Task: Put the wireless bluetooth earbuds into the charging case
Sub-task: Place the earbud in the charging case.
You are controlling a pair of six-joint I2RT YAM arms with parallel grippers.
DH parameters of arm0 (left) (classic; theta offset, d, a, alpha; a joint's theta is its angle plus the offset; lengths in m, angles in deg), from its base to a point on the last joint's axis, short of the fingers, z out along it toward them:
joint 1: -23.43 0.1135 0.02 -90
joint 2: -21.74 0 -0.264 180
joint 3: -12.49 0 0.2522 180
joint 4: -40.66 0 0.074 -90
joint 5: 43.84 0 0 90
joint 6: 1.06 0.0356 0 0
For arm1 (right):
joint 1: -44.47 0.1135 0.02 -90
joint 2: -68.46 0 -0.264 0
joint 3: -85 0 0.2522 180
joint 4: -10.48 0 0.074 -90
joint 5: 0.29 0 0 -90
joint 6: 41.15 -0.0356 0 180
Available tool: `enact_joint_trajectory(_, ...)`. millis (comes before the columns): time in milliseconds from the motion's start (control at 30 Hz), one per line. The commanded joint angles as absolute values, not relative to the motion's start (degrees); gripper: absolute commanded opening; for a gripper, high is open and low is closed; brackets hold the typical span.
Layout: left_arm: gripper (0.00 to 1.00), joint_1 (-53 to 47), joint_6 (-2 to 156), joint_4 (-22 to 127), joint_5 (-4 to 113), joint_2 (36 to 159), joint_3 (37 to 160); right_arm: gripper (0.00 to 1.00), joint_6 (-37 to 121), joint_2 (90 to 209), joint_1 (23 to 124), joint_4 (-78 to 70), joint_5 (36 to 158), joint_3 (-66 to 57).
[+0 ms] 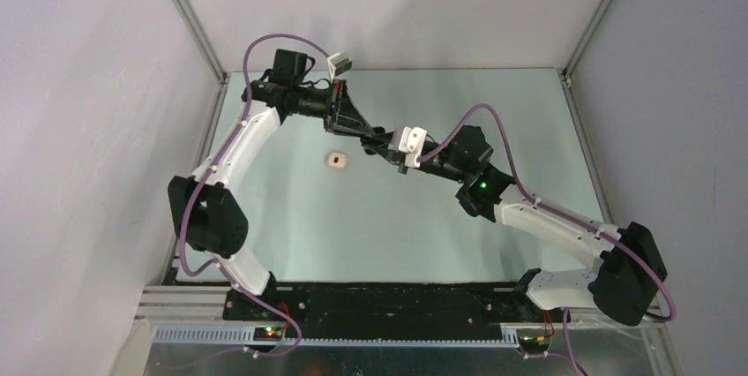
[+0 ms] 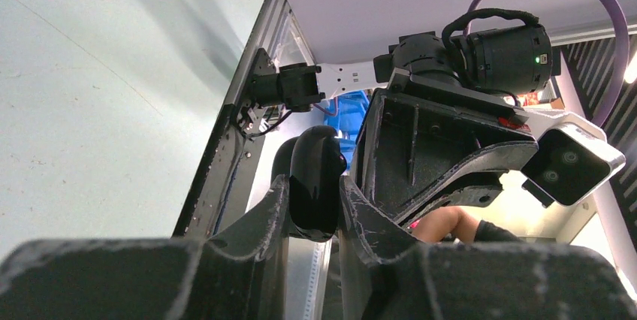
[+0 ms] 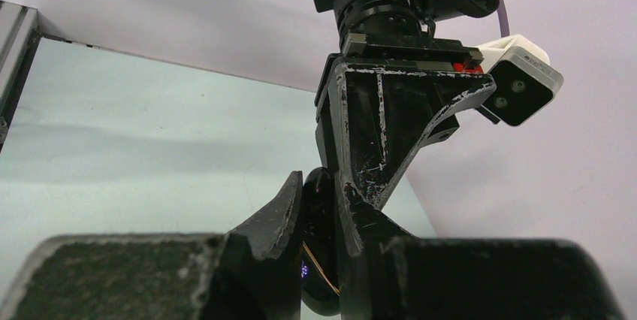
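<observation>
Case (image 2: 314,166), black, pinched by left hand (image 2: 315,211) and right hand (image 3: 319,211), well inside table (image 1: 441,217) edges.

Black case (image 2: 314,185) — lower end hidden

A small cream-white object (image 1: 337,161) lies on the pale green table (image 1: 441,235). Just right of it and slightly farther back, the left gripper (image 1: 367,133) and right gripper (image 1: 386,146) meet tip to tip; their jaws cannot be made out.
</observation>
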State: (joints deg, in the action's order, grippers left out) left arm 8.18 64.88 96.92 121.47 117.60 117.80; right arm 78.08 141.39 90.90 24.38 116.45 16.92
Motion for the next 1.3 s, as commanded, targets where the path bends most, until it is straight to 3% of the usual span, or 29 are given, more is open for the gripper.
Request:
enact_joint_trajectory(0,0.00,8.58,63.79,95.94,124.36,115.67,118.10,0.02,76.10,139.79,90.90,24.21,114.65,16.93)
enact_joint_trajectory(1267,0.00,8.93,59.86,94.50,128.90,116.70,117.59,0.00,64.87,144.14,91.94,41.67,107.84,19.12)
